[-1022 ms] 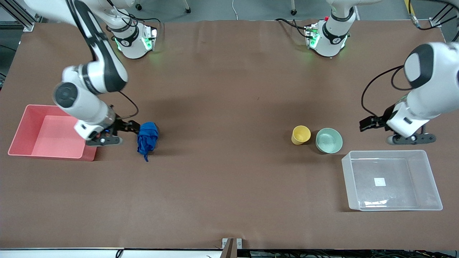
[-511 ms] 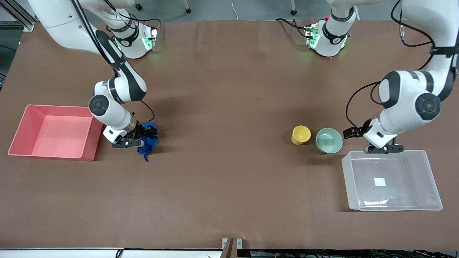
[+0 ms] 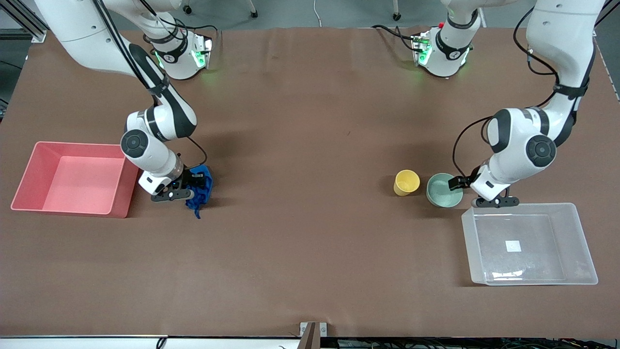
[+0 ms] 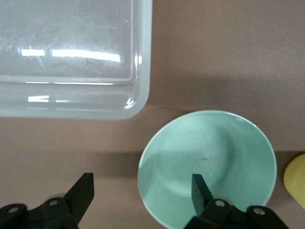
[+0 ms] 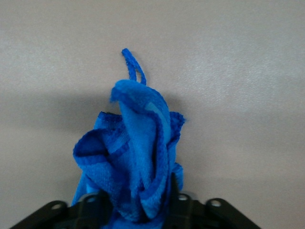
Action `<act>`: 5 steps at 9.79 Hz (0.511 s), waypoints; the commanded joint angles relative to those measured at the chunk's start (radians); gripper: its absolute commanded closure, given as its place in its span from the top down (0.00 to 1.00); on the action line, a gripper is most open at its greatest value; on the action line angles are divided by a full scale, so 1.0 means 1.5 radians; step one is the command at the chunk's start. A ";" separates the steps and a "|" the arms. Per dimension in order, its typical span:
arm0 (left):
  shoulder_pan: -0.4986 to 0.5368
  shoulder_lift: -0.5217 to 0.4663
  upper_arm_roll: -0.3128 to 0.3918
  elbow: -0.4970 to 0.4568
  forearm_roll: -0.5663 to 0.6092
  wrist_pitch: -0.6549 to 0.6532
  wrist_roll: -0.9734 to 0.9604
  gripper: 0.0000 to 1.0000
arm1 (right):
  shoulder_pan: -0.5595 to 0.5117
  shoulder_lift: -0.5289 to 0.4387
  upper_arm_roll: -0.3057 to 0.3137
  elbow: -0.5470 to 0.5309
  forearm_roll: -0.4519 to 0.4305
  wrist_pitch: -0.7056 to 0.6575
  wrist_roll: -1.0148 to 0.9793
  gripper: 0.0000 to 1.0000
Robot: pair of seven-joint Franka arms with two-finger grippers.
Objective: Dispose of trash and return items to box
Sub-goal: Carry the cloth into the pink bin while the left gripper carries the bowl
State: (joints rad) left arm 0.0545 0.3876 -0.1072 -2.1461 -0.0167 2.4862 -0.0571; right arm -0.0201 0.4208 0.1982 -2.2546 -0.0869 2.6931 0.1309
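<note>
The blue trash (image 3: 201,186) lies on the table beside the pink bin. My right gripper (image 3: 191,186) is shut on it. In the right wrist view the wad (image 5: 138,148) is squeezed between both fingers of that gripper (image 5: 135,198), and its thin tail points away. The mint-green bowl (image 3: 443,190) stands beside the yellow cup (image 3: 406,182), a little farther from the front camera than the clear box (image 3: 467,223). My left gripper (image 3: 460,186) is open and low over the bowl's rim. One finger is over the inside of the bowl (image 4: 209,157), the other (image 4: 83,188) over bare table.
An open pink bin (image 3: 68,211) sits at the right arm's end of the table, close to the trash. The clear box's corner (image 4: 138,95) lies close to the left gripper. The cup's edge (image 4: 296,176) shows beside the bowl.
The right gripper came down onto the blue trash and closed on it. The left arm came down to the bowl's rim, fingers still apart.
</note>
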 commanded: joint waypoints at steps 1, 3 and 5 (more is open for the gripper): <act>0.002 0.037 -0.003 -0.001 0.005 0.031 0.007 0.73 | -0.008 -0.011 0.006 0.001 -0.017 -0.009 0.043 0.01; -0.001 0.051 -0.003 0.000 0.005 0.043 0.008 0.33 | -0.008 -0.084 0.011 0.054 -0.015 -0.182 0.105 0.01; -0.003 0.059 -0.004 0.000 0.005 0.054 0.009 0.20 | -0.020 -0.174 0.015 0.155 -0.006 -0.417 0.108 0.01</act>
State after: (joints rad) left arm 0.0518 0.4378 -0.1106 -2.1460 -0.0167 2.5385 -0.0570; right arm -0.0222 0.2822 0.2039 -2.0746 -0.0948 2.2416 0.2671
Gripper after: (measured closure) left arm 0.736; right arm 0.837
